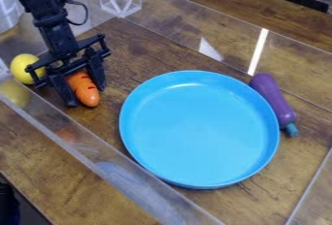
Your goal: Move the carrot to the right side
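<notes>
The orange carrot [85, 92] lies on the wooden table at the left, its tip pointing toward the front. My black gripper [80, 81] comes down on it from above, and its two fingers stand shut against the carrot's sides. The carrot's upper end is hidden under the gripper. The blue plate [199, 127] sits to the right of the carrot, apart from it.
A yellow lemon [23, 67] rests just left of the gripper. A purple eggplant [274, 102] lies beyond the plate's right rim. A clear plastic wall [78, 146] runs along the table's front and left edges.
</notes>
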{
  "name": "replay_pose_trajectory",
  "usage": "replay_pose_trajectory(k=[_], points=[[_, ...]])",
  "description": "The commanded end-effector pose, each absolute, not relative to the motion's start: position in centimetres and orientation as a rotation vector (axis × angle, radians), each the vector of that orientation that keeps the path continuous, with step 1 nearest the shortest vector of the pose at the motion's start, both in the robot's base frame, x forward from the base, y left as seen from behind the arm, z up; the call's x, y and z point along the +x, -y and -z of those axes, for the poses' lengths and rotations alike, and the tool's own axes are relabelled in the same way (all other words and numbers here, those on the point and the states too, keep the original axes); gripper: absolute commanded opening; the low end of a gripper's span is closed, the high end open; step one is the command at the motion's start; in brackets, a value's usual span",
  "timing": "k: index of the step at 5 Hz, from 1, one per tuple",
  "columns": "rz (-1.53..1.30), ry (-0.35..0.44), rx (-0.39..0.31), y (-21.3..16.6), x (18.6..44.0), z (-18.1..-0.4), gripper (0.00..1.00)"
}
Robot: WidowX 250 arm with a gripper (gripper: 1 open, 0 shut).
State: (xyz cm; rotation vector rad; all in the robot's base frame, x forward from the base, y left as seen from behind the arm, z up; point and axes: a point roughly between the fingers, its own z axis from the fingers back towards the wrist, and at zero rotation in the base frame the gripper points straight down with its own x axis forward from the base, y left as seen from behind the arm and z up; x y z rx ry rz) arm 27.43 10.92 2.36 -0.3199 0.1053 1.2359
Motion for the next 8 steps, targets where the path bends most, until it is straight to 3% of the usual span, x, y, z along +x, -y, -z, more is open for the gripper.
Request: replay_pose_trajectory(k=[1,5,8], points=[[-1.219,-0.007,-0.327,-12.0,28.3,-5.0,0.0],[-1.169,0.013,-0.339,-12.1,28.0,-7.1,0.0],[-1.052,-0.042,-0.377,-7.1,29.1,-10.7,0.0]])
